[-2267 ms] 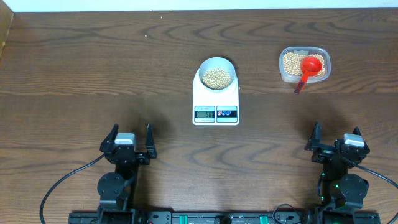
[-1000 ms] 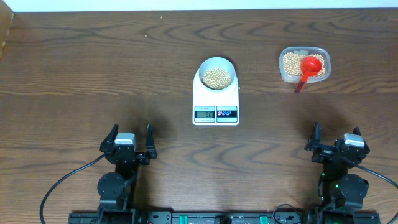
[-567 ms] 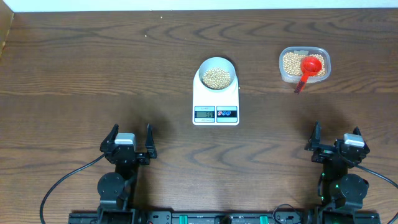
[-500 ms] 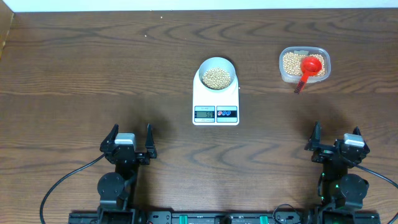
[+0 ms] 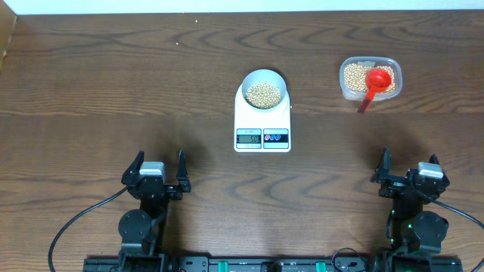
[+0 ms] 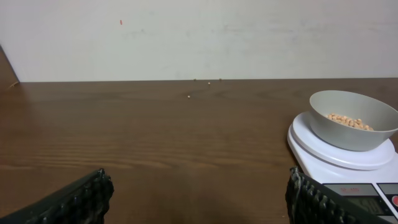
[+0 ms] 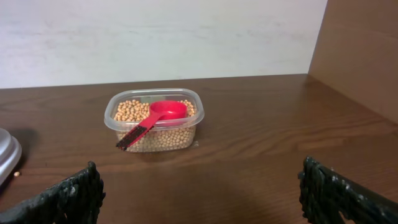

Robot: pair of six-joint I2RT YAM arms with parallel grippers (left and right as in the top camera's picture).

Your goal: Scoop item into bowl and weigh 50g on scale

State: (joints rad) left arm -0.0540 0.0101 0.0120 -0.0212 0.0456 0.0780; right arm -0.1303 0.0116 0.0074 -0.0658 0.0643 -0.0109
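The white scale (image 5: 262,125) stands mid-table with its display and red and blue buttons at the front. The pale bowl (image 5: 264,80) sits on it, holding tan beans (image 5: 264,94). The bowl also shows in the left wrist view (image 6: 352,118), on the scale (image 6: 336,155). More beans fill a clear plastic container (image 5: 370,78), with a red scoop (image 5: 376,81) lying in it; both show in the right wrist view (image 7: 155,120). My left gripper (image 5: 159,172) is open and empty at the front left. My right gripper (image 5: 408,171) is open and empty at the front right.
A few loose beans (image 6: 199,84) lie near the far table edge by the white wall. A wooden panel (image 7: 360,56) stands at the right side of the table. One stray bean (image 7: 17,175) lies by the scale.
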